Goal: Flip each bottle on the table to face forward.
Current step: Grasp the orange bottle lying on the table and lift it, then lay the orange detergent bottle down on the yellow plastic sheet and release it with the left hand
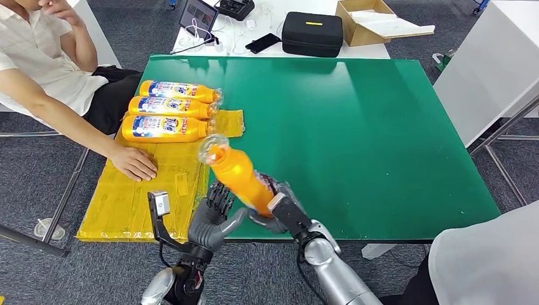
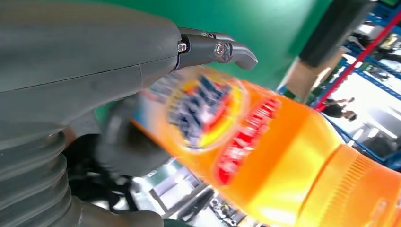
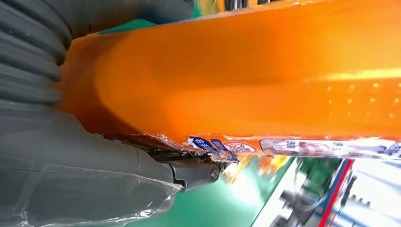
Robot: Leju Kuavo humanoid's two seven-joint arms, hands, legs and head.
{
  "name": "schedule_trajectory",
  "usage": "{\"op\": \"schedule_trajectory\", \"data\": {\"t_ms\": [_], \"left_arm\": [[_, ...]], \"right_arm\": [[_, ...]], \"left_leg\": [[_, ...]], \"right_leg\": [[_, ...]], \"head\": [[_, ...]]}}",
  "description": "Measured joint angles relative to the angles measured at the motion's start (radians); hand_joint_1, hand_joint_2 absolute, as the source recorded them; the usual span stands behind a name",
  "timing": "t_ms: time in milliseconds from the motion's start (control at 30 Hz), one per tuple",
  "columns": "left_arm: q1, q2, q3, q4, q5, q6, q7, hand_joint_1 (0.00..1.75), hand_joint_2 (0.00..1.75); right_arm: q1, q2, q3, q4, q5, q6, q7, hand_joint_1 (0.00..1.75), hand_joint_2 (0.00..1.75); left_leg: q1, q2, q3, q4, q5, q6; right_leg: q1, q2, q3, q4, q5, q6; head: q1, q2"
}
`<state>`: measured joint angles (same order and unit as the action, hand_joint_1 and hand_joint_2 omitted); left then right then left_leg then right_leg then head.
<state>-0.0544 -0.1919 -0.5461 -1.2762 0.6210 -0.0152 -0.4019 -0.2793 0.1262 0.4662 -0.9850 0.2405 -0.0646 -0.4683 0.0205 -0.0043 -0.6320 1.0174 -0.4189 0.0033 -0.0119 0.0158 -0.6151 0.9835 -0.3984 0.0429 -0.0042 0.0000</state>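
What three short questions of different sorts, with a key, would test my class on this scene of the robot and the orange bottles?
1. True or false: the lifted orange bottle is gripped by the right hand.
2. How many labelled orange bottles lie in a row at the far end of the yellow sheet?
3. Multiple choice: where does the person's hand rest? A) on the black case B) on the yellow sheet C) on the lifted bottle

Key
1. True; the left hand is beside the bottle, and I cannot tell if it touches.
2. Three.
3. B
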Motion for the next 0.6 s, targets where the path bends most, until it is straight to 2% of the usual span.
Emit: {"op": "schedule_trajectory", "data": {"t_ms": [233,600], "left_arm": [[-0.011,0.0,0.032,-0.028,0.0,0.009,-0.017,0.0,1.75],[-0.018,-0.001,0.05,-0.033,-0.016,0.039,-0.038,0.0,1.75]], "right_arm": [[-0.001,0.028,0.067,0.019,0.0,0.006,0.0,1.75,1.75],[-0.008,0.037,0.117,0.041,0.032,-0.015,0.027,1.75,1.75]], "left_leg": [[0.0,0.0,0.0,0.0,0.0,0.0],[0.0,0.0,-0.001,0.0,0.0,0.0]], "right_leg": [[0.0,0.0,0.0,0.0,0.0,0.0],[0.0,0.0,0.0,0.0,0.0,0.0]], "head": [[0.0,0.0],[0.0,0.0]]}}
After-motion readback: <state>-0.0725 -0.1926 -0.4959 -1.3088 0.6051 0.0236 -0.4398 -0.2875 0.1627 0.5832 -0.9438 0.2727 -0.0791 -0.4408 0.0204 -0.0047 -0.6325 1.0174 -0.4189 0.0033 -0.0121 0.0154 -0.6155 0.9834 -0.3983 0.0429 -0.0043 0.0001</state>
